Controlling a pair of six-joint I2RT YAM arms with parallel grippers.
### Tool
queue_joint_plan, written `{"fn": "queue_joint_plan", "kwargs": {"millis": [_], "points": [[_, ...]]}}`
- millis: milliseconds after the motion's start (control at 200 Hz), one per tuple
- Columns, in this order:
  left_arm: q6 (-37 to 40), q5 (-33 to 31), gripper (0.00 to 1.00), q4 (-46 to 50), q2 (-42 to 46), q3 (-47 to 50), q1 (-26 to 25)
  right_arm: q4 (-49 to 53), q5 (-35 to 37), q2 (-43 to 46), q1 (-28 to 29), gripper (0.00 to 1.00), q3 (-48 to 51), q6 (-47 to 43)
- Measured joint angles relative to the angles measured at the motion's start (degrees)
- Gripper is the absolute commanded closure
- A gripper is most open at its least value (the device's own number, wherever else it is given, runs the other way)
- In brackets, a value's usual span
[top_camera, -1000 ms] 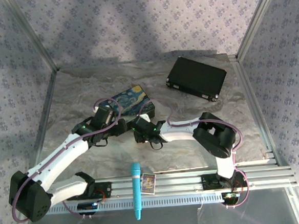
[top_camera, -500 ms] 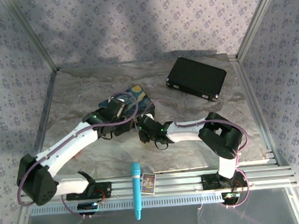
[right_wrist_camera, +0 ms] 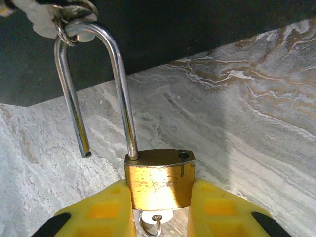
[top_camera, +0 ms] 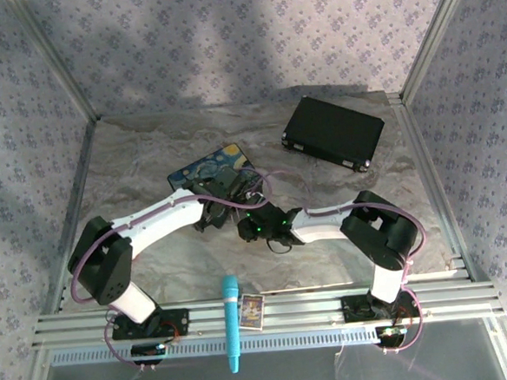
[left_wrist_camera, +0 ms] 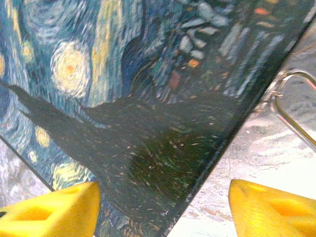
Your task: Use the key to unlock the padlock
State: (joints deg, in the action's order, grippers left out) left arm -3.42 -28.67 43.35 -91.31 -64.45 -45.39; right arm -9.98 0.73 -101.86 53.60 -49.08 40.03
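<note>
1. The bench [top_camera: 138, 154] carries everything on its marbled top. A black case [top_camera: 332, 132] is left well apart at the far right, out of play.
2. The painted tin [left_wrist_camera: 123, 74] is found mid-bench, with both arms gathered at its near edge.
3. The left pincer [left_wrist_camera: 163, 212] is being closed over the tin's edge, with nothing between its yellow tips. It is judged to be moving in so the lock can be reached at once.
4. The right pincer [right_wrist_camera: 160, 207] is closed on the padlock [right_wrist_camera: 159, 180]. The brass body is clamped by its sides, so that the loop is left free to swing.
5. The padlock is held near the bench, just beside the tin's dark side. On the shackle [right_wrist_camera: 121, 84], one leg is seen lifted clear of the body and its hole is left empty. The lock is therefore judged already sprung.
6. The key [right_wrist_camera: 149, 217] is taken to be the pale piece with a small ring seen under the body, likely seated in the keyhole. Too little is shown for this to be confirmed.
</note>
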Motion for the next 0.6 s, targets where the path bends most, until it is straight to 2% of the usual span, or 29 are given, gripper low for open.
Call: {"fn": "queue_joint_plan", "kwargs": {"millis": [135,355,600], "points": [[0.0,-1.5,0.51,0.1,-2.4,0.0,0.0,-2.9,-2.1,0.1,-0.9,0.98,1.3,1.6],[-0.6,-3.3,0.56,0.0,-2.9,0.0,-0.8,-8.5,-5.8,-0.6,-2.6,1.0,3.1,5.5],[-0.7,-5.3,0.56,0.0,-3.7,0.0,-1.6,-12.8,-7.6,-1.5,-3.4,1.0,3.9,8.4]]}}
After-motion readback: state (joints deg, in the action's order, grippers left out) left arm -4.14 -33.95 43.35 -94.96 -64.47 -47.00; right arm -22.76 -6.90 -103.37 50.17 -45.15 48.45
